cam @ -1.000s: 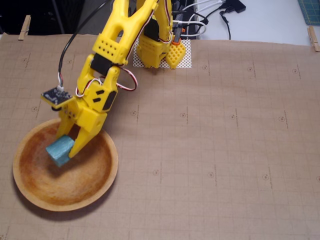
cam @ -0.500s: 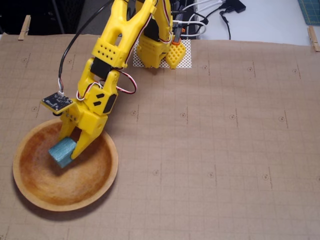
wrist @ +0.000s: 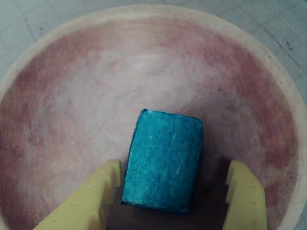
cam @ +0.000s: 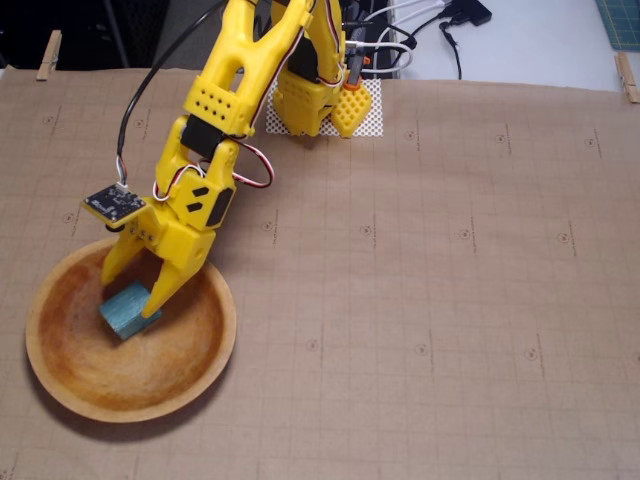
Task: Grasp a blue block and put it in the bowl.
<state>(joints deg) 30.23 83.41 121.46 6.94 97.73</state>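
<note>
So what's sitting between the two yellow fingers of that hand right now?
The blue block, lying in the bowl. In the wrist view the fingers stand apart on either side of it, with a gap at the right one.

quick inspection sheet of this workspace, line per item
surface: brown gridded paper mat, clipped at its corners with wooden clothespins
job's things: blue block lies inside the bowl, on its wooden floor
clutter: nothing seen on the mat
grippers: gripper open, fingers either side of the block; wrist view shows gaps on both sides
cables: black cable loops along the arm to a small circuit board; white and black leads behind the base
surroundings: white tabletop beyond the mat, green cutting mat at the top right
</note>
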